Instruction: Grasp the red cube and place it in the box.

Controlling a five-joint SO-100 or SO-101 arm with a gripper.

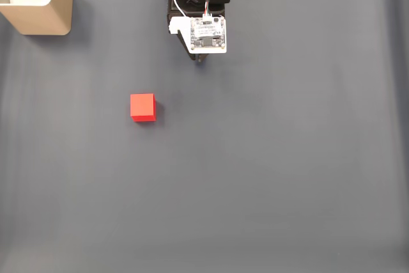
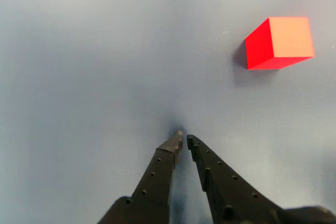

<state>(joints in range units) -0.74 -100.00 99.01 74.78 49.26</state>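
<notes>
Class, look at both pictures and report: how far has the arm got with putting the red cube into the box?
Done: nothing yet. The red cube sits alone on the grey mat, far from the box in the fixed view's top left corner. In hand: the tool is shut and empty, its tips close to the mat, the cube up and to the right in the wrist view. Left: opening, grasping, carrying, placing.
</notes>
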